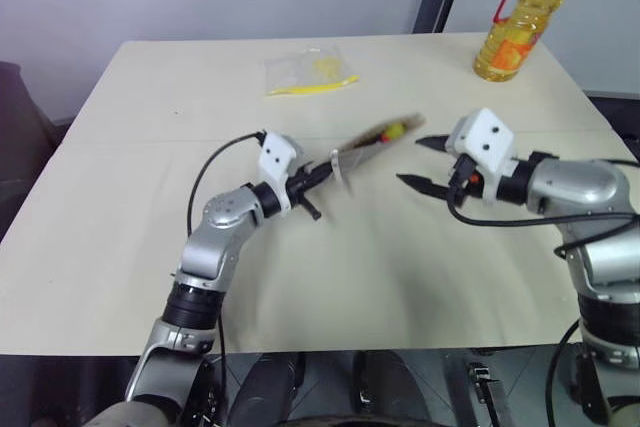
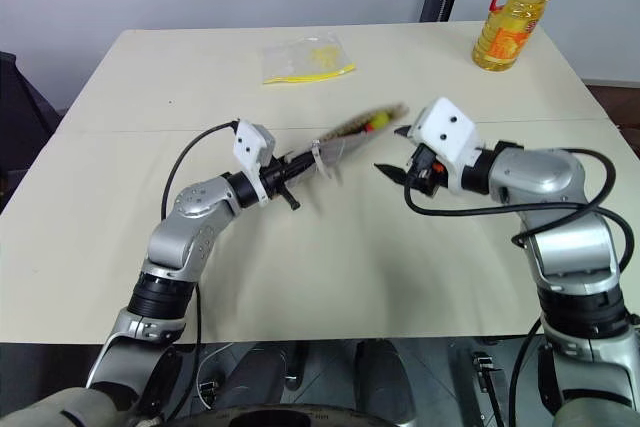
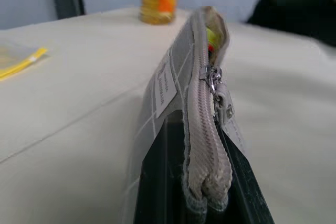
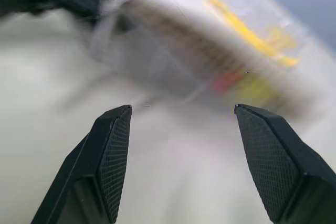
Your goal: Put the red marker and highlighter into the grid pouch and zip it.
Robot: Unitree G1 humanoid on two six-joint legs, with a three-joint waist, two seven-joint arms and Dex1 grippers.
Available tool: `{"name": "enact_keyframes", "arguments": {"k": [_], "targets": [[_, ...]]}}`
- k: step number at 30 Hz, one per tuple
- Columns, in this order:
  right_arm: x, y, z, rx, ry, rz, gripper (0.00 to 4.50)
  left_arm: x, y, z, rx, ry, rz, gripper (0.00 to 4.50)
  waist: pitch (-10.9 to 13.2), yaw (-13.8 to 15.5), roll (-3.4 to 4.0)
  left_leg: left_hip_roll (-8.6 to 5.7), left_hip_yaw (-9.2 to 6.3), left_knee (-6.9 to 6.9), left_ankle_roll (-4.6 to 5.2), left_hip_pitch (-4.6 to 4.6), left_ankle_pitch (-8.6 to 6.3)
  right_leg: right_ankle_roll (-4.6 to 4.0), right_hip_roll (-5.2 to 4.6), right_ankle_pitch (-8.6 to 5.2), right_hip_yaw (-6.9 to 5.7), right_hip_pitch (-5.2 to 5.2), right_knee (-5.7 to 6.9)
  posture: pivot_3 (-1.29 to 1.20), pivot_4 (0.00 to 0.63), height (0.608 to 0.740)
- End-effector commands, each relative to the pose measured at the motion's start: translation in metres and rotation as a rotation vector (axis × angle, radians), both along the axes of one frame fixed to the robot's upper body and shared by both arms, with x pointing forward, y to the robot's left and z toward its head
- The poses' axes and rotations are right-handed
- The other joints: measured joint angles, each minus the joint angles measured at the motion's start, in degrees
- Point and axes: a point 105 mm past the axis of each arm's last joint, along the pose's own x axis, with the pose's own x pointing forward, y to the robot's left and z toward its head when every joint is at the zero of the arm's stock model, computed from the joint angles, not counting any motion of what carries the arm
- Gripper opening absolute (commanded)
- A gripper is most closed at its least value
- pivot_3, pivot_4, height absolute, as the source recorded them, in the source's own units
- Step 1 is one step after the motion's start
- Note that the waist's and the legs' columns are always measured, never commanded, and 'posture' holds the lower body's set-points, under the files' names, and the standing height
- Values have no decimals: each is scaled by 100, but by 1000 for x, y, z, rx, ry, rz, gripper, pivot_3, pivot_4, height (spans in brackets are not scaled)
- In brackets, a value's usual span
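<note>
You had the big table [image 1: 120,247] under both arms. Your left gripper [image 1: 318,177] was clamped on one end of the grid pouch [image 1: 372,143], holding it up off the table and pointing toward two o'clock. The highlighter [image 1: 397,130] and red marker [image 3: 210,49] peeked out of the open end. Your right gripper [image 1: 422,162] sat wide and empty at three o'clock of the pouch. I think zipping was next: pinch the zipper pull [image 3: 216,80] and slide it.

The grid pouch [image 3: 173,82] is matt grey woven cloth with a ribbed fabric zipper tape and a shiny metal pull [image 3: 215,80]. The gripper fingers [image 4: 113,150] are black plastic with a fine textured face. The table [image 1: 120,247] looks smooth and matt beige.
</note>
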Motion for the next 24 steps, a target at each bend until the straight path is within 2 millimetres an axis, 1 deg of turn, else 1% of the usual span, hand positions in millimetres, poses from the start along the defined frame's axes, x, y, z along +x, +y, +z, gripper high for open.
{"name": "enact_keyframes", "arguments": {"k": [1, 3, 5, 8, 11, 14, 16, 17, 19, 24], "targets": [[-1, 26, 0, 121, 2, -1, 3230, 2, -7, 16, -90, 19, -28, 0, 0, -34, 0, 1, 2, -1, 0, 0, 0, 0, 0, 0, 1, -1, 1, 0, 150, 740], [2, 39, -8, 141, 14, -18, 3230, 3, -10, 19, -114, 37, -40, 0, 0, -30, 1, 2, 1, -1, 0, 0, 0, -1, 1, 0, 2, -5, 8, 0, 150, 740], [9, 47, -15, 162, 23, -54, 3230, 3, -13, 22, -127, 44, -47, 0, 0, -18, 1, 1, 1, -1, 0, 0, 1, -1, 1, 0, 2, -6, 9, 0, 150, 740], [16, 55, -20, 188, 33, -86, 3230, 3, -14, 24, -129, 46, -55, 0, 0, 2, 1, -2, 1, 2, 0, 0, 0, -1, 0, 0, 3, -5, 9, 0, 150, 740], [21, 61, -20, 212, 33, -106, 3230, 2, -15, 23, -121, 45, -61, 0, 0, 15, 1, -4, 1, 2, 0, 0, 0, -1, -1, 0, 3, -4, 8, 0, 150, 740], [24, 63, -19, 236, 44, -122, 2492, 1, -15, 22, -115, 43, -59, 0, 0, 12, 1, -4, 0, 1, 0, 0, 0, -1, 0, 1, 3, -4, 8, 0, 150, 740], [25, 62, -19, 238, 47, -131, 1563, 1, -14, 21, -113, 44, -58, 0, 0, 10, 1, -4, 0, 0, 0, 0, 0, -1, 0, 1, 3, -4, 8, 0, 150, 740], [26, 62, -19, 239, 47, -135, 972, 0, -14, 20, -112, 45, -57, 0, 0, 9, 1, -4, 0, 0, 0, 0, 0, -1, 0, 1, 3, -4, 8, 0, 150, 740], [27, 60, -18, 251, 50, -145, 28, 0, -14, 18, -107, 46, -55, 0, 0, 7, 1, -4, 0, 0, 0, 0, 0, -1, 0, 1, 3, -5, 8, 0, 150, 740], [29, 56, -12, 282, 49, -158, 28, 0, -12, 16, -103, 49, -41, 0, 0, 4, 1, -3, 0, -1, 0, 0, 0, -2, 0, 1, 3, -6, 8, 0, 150, 740]]}}
